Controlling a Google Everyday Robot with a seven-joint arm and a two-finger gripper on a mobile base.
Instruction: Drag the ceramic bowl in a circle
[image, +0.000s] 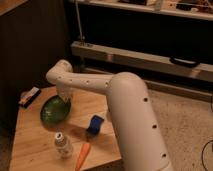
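Green and glossy, the ceramic bowl (55, 109) is sitting on the left part of the wooden surface (35, 145), a little tilted, and I cannot see anything lying inside it. The white arm (130, 112) is reaching across from the right and is bending down at its far end, where the gripper (65, 96) is at the upper right rim of the bowl. Its fingers are closed, but whether they are pinching the rim or only pushing on it I cannot tell.

Just in front of the bowl, a small bottle (62, 144) with a pale label is standing upright, and an orange carrot (82, 155) is lying beside it near the front edge. A blue object (94, 123) is resting to the right of the bowl, close to the arm. At the far left corner, a flat dark packet (29, 96) is lying apart from the rest.
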